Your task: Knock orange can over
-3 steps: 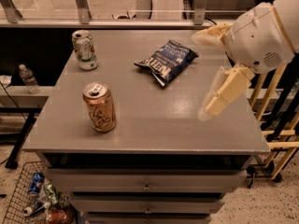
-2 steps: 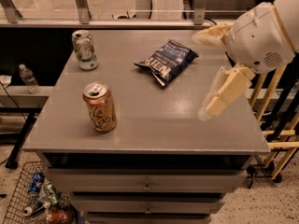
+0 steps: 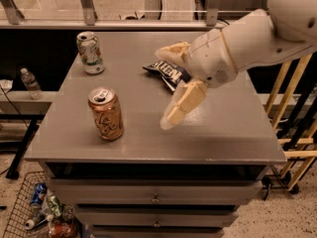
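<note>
Claw (image 3: 162,89), seemingly spread, near upright glossy orange can (image 3: 105,114)

Dark cursive lettering is seen on the orange can (image 3: 105,114), but no word can be read. White letters on the dark chip bag (image 3: 167,73) are partly covered by the end effector (image 3: 166,89), held spread-fingered over the worktop (image 3: 223,130), and remain illegible.

Hand (image 3: 164,89), fingers spread, hangs over mid worktop (image 3: 228,133), right of orange can (image 3: 105,114). Btwn hand & can: bare surface, nothing in the way. White/green can (image 3: 90,52) stands well apart, back left. Chip bag (image 3: 167,73) lies just behind hand, partly hidden by it. Front & right side of worktop free.
</note>
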Robot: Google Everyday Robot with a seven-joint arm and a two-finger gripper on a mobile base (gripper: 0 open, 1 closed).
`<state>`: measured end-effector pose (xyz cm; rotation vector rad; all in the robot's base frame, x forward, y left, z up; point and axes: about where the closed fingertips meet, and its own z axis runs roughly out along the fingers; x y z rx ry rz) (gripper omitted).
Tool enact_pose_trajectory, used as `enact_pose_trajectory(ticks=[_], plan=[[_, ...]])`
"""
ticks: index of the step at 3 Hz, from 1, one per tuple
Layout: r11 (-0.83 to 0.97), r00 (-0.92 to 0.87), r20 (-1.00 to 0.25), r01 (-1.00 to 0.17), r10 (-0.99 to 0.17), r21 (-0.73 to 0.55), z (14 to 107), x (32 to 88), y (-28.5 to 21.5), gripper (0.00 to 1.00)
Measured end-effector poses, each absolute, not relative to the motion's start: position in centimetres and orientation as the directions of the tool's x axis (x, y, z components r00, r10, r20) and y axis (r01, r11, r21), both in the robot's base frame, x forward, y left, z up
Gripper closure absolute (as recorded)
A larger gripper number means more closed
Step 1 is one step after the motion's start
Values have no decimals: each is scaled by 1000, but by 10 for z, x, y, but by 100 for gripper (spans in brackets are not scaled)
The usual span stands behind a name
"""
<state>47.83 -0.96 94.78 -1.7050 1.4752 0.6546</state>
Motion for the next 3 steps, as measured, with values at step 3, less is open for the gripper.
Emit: enact_pose_trajectory(ticks=[3], plan=[[-159, 199, -906, -976, -373, -149, 903, 484, 78, 0]])
